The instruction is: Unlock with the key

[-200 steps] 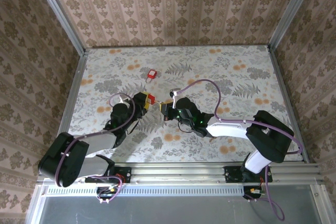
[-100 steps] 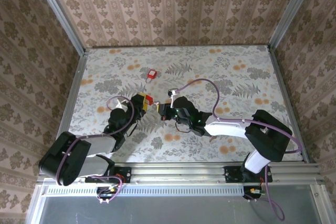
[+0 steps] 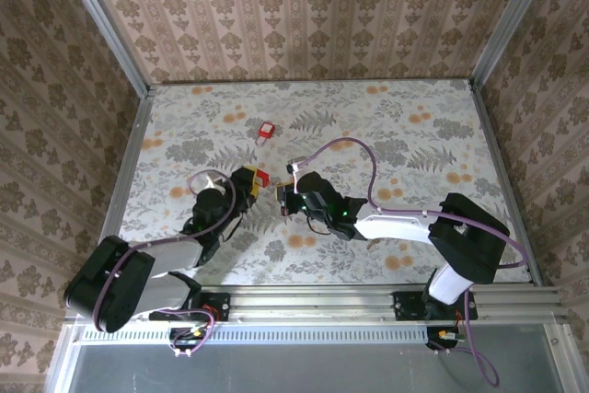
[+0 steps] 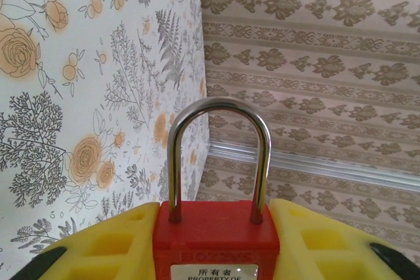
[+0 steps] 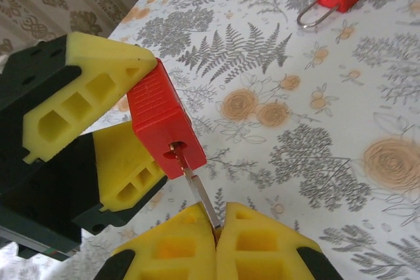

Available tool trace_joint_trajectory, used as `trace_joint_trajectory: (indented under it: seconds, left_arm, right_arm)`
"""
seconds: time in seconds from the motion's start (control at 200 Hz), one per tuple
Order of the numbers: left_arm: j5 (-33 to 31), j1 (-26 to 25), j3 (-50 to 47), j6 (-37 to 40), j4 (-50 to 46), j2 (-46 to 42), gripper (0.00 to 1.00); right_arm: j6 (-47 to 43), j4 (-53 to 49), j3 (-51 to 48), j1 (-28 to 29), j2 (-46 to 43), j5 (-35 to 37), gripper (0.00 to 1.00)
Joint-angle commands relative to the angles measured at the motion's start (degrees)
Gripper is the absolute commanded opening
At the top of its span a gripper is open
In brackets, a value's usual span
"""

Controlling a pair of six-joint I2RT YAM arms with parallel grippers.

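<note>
Floral print covers the table [image 3: 414, 135], and patterned wallpaper [image 3: 304, 16] lines the walls around it. I see the key [image 5: 200, 191] held above the table near its middle. It is a thin silvery blade pinched between the yellow pads of the right gripper [image 5: 216, 227], whose jaws are pressed together on it. The blade tip meets the keyhole in the end face of a red padlock [image 5: 161, 122]; I cannot tell how deep it sits. The left gripper [image 4: 216, 240] is clamped on the padlock body, one yellow pad on each side, clear of the table. In the left wrist view the steel shackle [image 4: 220, 106] stands upright with both legs seated in the body. A second padlock [image 3: 267, 130], also red, lies flat on the table farther from the arm bases, well apart from both grippers.
</note>
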Motion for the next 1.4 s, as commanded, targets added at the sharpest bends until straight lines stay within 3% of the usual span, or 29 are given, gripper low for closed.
trace_joint_trajectory:
  seconds: [0.0,0.35,0.705,0.84,0.98,1.085,1.275,1.395]
  left_arm:
    - [7.45,-5.03,5.15,1.85,-3.66,-2.39,0.00]
    - [3.02,-11.73,11.76,4.53,-16.47,-3.37,0.00]
    - [-0.70,-16.30,15.61,4.46,-13.29,-1.09,0.00]
    - [-0.30,-16.44,15.59,4.34,-11.40,-0.54,0.00]
    - [-0.61,-15.26,14.42,7.31,-10.62,-2.16,0.00]
    - [-0.45,-12.45,10.73,10.87,-3.57,-2.99,0.00]
    - [8.04,-6.26,9.37,16.89,9.91,0.07,0.00]
    - [12.95,-2.97,9.30,15.70,19.64,4.81,0.00]
  right_arm:
    - [-5.51,6.16,-1.72,0.47,1.74,2.51,0.00]
    - [-4.38,20.47,-10.54,-2.99,0.33,-6.84,0.00]
    - [1.93,34.97,-13.13,-6.67,4.63,-15.32,0.00]
    - [1.46,34.23,-11.26,-6.91,5.11,-18.10,0.00]
    - [4.09,32.40,-10.37,-8.02,4.39,-19.89,0.00]
    - [10.29,31.74,-9.88,-10.00,2.96,-23.41,0.00]
    - [20.40,28.04,-5.77,-11.28,1.82,-30.09,0.00]
    - [26.43,25.28,-4.05,-11.58,1.76,-32.07,0.00]
